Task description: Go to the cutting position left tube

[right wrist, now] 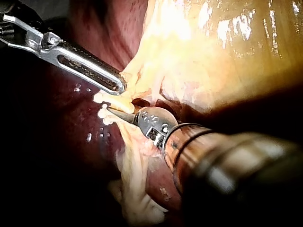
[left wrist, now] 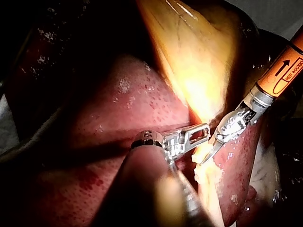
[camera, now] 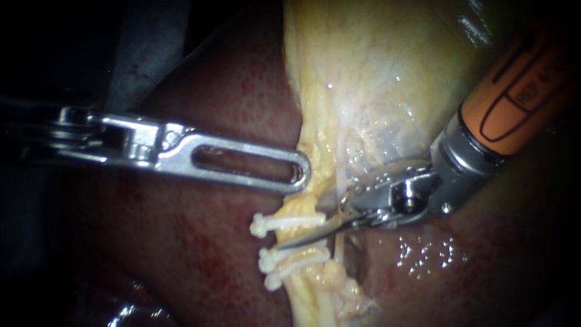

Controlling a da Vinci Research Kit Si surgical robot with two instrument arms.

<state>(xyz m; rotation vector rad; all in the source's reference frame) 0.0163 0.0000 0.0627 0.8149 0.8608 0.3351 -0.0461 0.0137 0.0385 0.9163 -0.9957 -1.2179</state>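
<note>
The left instrument (camera: 301,172), silver with slotted jaws, enters from 9 o'clock and pinches the yellow tissue edge (camera: 315,158) under the pale gallbladder (camera: 375,79), with the dark red liver (camera: 200,254) beneath. From there the left tube (camera: 308,204), a thin yellow strand crossed by three white plastic clips (camera: 284,222), runs toward 6 o'clock. The orange-collared right instrument (camera: 285,244) comes from 2 o'clock with its curved blades open, one in front of that tube and the other behind it, between the upper clip and the lower two.

Dark surroundings, with a grey surface (camera: 148,48), perhaps cloth, behind.
</note>
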